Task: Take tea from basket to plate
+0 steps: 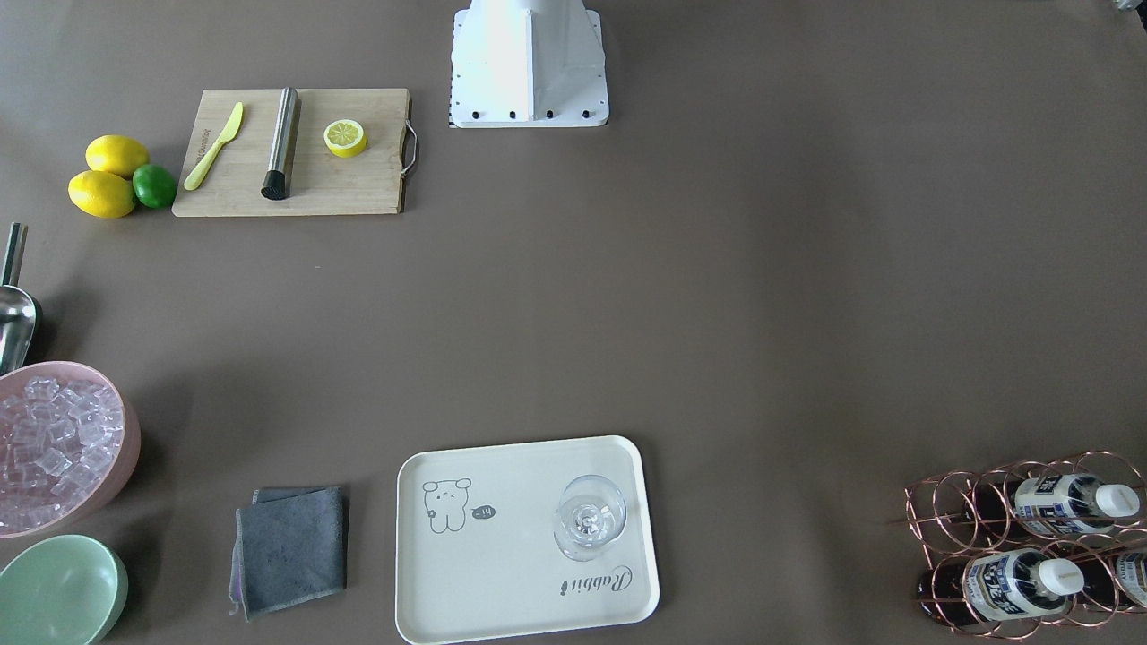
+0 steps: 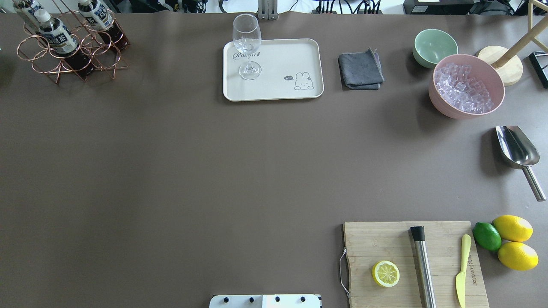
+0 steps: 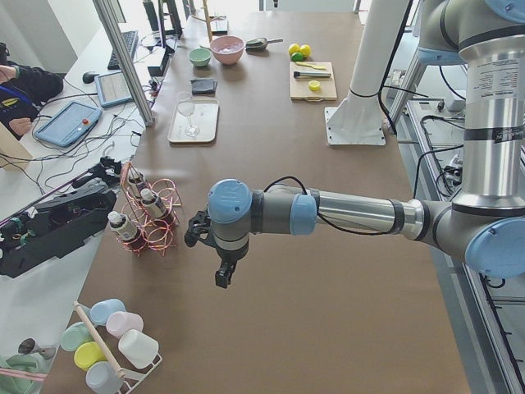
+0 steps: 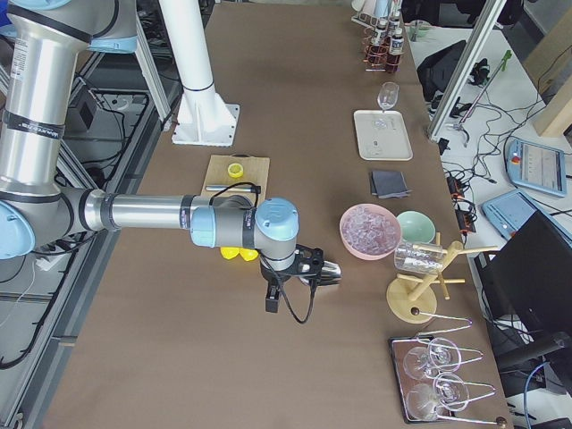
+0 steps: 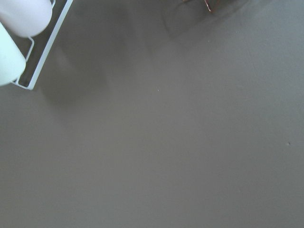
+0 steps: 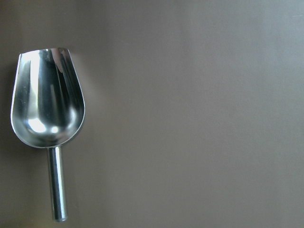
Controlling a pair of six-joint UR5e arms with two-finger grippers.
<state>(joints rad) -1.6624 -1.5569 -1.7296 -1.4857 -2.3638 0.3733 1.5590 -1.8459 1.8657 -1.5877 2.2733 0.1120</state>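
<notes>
In the view that faces the robot, the basket (image 1: 950,512) stands in the lower right corner of the frame. The tea bottles (image 1: 1066,495) stand inside its rings, three of them, with the white caps pointing to the right edge. None of them is on the plate (image 1: 502,582). The plate lies at the bottom centre of the frame, well apart from the basket. A wine glass (image 1: 587,518) stands upright on the right half of the plate.

In the view from the left end, the left tool (image 3: 223,275) hangs over the bare tabletop (image 3: 328,287). It is near the basket and a little right of it in the frame, and it touches nothing. I cannot tell whether its fingers are apart or together, because only this side view shows it.

In the view from the right end, the right tool (image 4: 271,299) hangs near the middle of the frame, just beside a steel scoop (image 6: 47,95) that lies on the tabletop. Whether it is apart or together I also cannot tell. The right wrist camera shows the scoop at the left of its frame, with the handle pointing down.
</notes>
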